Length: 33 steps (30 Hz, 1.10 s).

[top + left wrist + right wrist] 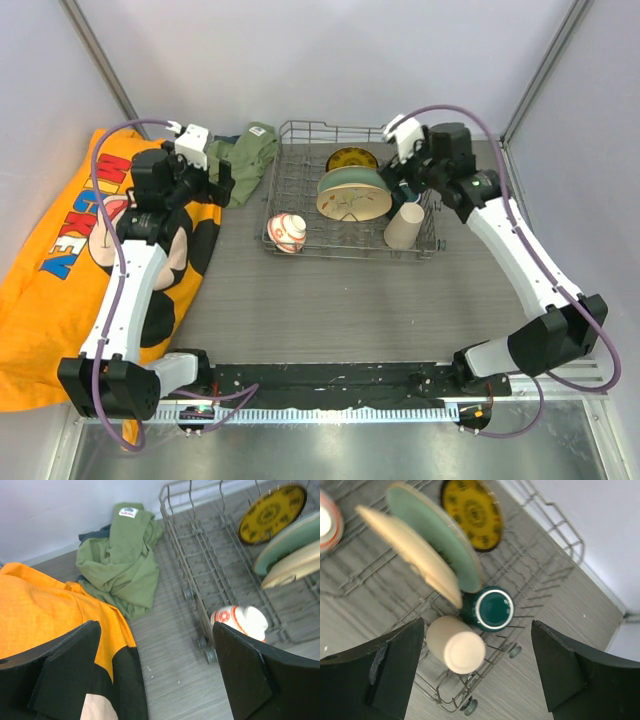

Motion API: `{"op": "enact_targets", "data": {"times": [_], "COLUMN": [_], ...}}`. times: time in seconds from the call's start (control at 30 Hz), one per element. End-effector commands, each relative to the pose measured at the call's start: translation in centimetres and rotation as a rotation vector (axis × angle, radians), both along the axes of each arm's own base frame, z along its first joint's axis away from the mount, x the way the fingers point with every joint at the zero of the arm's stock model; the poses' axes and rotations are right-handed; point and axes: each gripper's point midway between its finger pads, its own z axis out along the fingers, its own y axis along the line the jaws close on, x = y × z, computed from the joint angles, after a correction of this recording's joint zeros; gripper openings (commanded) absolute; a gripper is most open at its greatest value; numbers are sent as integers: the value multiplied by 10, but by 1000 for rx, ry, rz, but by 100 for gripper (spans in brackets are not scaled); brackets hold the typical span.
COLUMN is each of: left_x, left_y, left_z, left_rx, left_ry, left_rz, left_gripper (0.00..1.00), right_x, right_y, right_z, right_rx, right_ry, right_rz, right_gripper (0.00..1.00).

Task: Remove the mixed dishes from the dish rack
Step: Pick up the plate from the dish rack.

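The dish rack (pixel 296 180) stands on the grey tabletop (pixel 330 300) with all six dishes in it. Three plates stand on edge among the tines in the rack's middle. The small yellow patterned plate (pixel 351 158) is nearest the far side. The pale green plate (pixel 350 180) comes next, and the cream bird-painted plate (pixel 355 203) leans close against its near face. In the rack's near-left corner sits the small red-orange bowl (pixel 288 232), white with orange bands. At the near-right corner the beige handleless cup (pixel 404 227) leans with its closed base up. The right wrist view shows the dark teal mug (pixel 492 608) upside down, base up, just behind it and touching the plates' edge. The right pincer (pixel 477 665) hangs above the rack's right end, its fingers spread wide and holding nothing. The left pincer (pixel 155 665) hangs outside the rack's left side, also wide open and empty, over the edge of an orange printed cloth (pixel 60 270). A crumpled green cloth (pixel 245 155) lies against the rack's far-left corner.
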Motion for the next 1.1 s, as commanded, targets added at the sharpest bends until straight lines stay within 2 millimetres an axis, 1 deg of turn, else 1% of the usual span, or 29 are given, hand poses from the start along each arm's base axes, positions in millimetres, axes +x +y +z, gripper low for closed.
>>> {"op": "enact_targets", "data": {"times": [0.0,0.03,0.1,0.13,0.2,0.27,0.3,0.4,0.63,0.73,0.87,1.07], "left_x": [-9,-9,-10,-10,-8,-7,-6,-3,2,4,6,9], "left_y": [-11,-11,-12,-12,-11,-11,-11,-10,-6,-4,-3,-2], "left_z": [-19,-23,-26,-30,-31,-35,-37,-41,-49,-50,-51,-51], "left_rx": [76,87,95,105,110,112,111,117,134,141,150,153], "left_ry": [32,38,39,44,38,43,45,52,63,61,60,54], "left_rz": [-121,-129,-136,-143,-141,-139,-139,-136,-121,-112,-106,-101], "left_gripper": [100,100,100,100,100,100,100,100,100,100,100,100], "right_x": [-10,-12,-17,-17,-17,-17,-16,-10,5,11,16,24], "right_y": [16,21,30,33,41,48,51,59,70,72,74,78], "right_z": [-19,-20,-29,-29,-35,-41,-46,-55,-69,-71,-77,-77], "right_rx": [-183,-204,-231,-236,-263,-294,-306,-328,-381,-403,-441,-488], "right_ry": [2,0,34,32,35,32,41,48,35,15,8,-23], "right_rz": [148,189,244,263,302,338,350,378,398,396,396,389], "right_gripper": [90,90,89,88,86,83,81,77,71,70,70,69]}}
